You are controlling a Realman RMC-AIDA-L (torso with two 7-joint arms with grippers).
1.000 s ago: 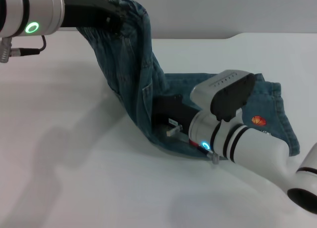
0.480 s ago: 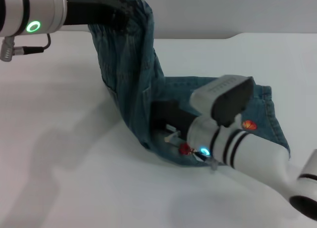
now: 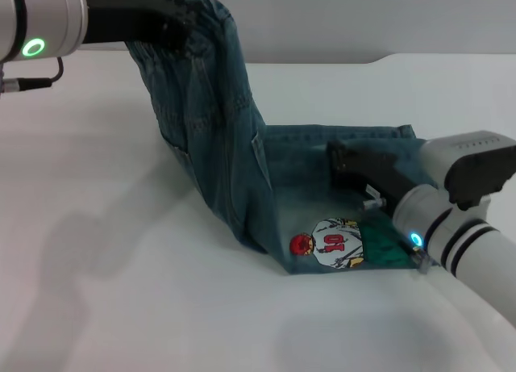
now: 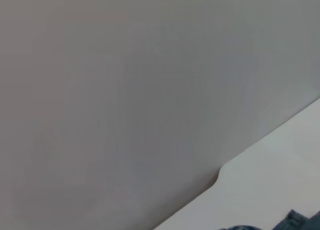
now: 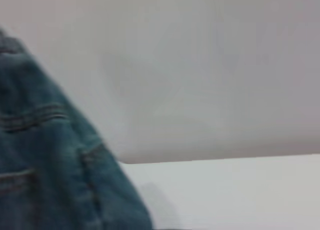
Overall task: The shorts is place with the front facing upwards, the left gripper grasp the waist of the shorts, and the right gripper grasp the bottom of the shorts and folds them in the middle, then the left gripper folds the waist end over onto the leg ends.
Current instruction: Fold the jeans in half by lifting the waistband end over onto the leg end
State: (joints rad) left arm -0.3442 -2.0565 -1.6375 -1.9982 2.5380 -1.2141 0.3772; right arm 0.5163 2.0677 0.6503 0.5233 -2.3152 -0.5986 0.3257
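Observation:
The blue denim shorts [image 3: 222, 154] lie partly on the white table [image 3: 113, 307]. Their waist end is lifted high at the back left, and my left gripper [image 3: 179, 23] is shut on it. From there the fabric hangs down to a fold near the table's middle. The flat leg part shows a cartoon patch [image 3: 334, 244]. Over the right side of that flat part is my right gripper [image 3: 340, 158], down at the fabric. Denim [image 5: 45, 165] fills one side of the right wrist view. The left wrist view shows only a sliver of denim [image 4: 300, 221].
The table's back edge [image 3: 379, 60] has a step in it, with a plain grey wall [image 3: 363, 17] behind. Bare white tabletop lies in front of and to the left of the shorts.
My right gripper has drawn back to the right, off the fold, uncovering the patch. My left gripper still holds the waist high and has shifted only slightly.

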